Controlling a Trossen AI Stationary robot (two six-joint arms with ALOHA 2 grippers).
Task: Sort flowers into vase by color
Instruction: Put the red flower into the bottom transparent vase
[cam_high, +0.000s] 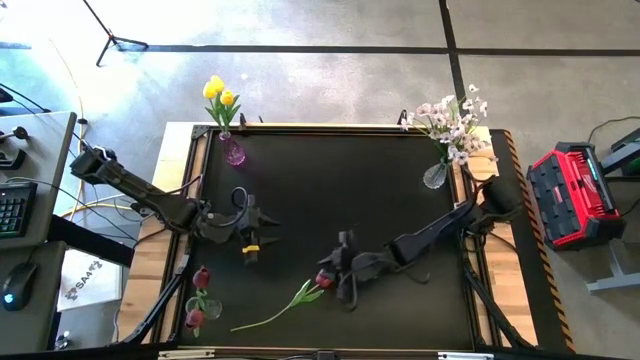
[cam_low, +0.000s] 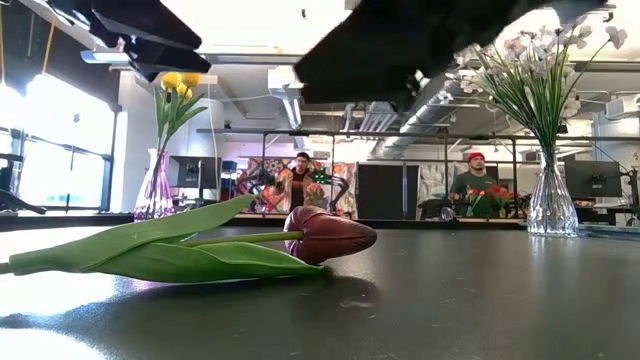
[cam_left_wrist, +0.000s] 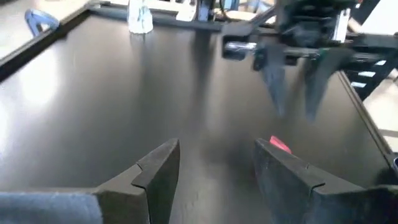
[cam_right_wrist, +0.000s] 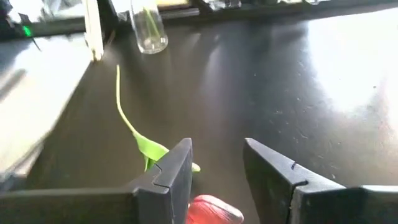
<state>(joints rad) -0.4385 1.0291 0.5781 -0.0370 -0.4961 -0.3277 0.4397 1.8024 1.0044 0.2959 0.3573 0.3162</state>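
A dark red tulip (cam_high: 323, 280) lies flat on the black table, its head (cam_low: 328, 235) and leaves (cam_low: 150, 250) resting on the surface and its stem running toward the near-left corner. My right gripper (cam_high: 338, 270) hovers open over the head, which shows low between its fingers in the right wrist view (cam_right_wrist: 214, 210). My left gripper (cam_high: 262, 232) is open over the table's left middle. Near the near-left corner a small clear vase (cam_high: 200, 305) holds dark red tulips. Yellow tulips (cam_high: 220, 95) stand in a purple vase (cam_high: 234, 153). Pink-white blossoms (cam_high: 455, 120) stand in a clear vase (cam_high: 435, 176).
A raised frame (cam_high: 340, 128) runs round the black table. The table's far middle is bare. The left wrist view shows my right gripper (cam_left_wrist: 298, 81) farther off. People (cam_low: 300, 180) are in the room beyond the far edge.
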